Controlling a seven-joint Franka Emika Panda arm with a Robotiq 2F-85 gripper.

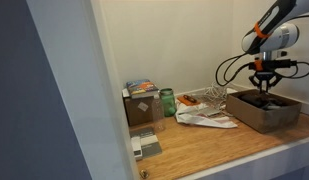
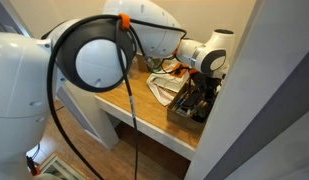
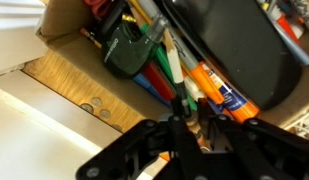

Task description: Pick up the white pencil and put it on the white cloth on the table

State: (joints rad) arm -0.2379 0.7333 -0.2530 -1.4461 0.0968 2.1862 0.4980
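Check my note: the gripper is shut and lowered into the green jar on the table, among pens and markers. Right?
Wrong container. The gripper is shut and lowered among pens and markers into the brown cardboard box on the table, not the green jar, which stands apart from it. An exterior view shows this.

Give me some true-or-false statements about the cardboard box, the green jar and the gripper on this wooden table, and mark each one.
1. The black robot gripper is down over the open brown cardboard box. True.
2. The cardboard box is empty. False: it holds several items, among them an orange-barrelled marker.
3. The green glass jar stands inside the box. False: it stands on the light-brown wooden table, apart from the box.
4. The gripper's jaws are shut. True.
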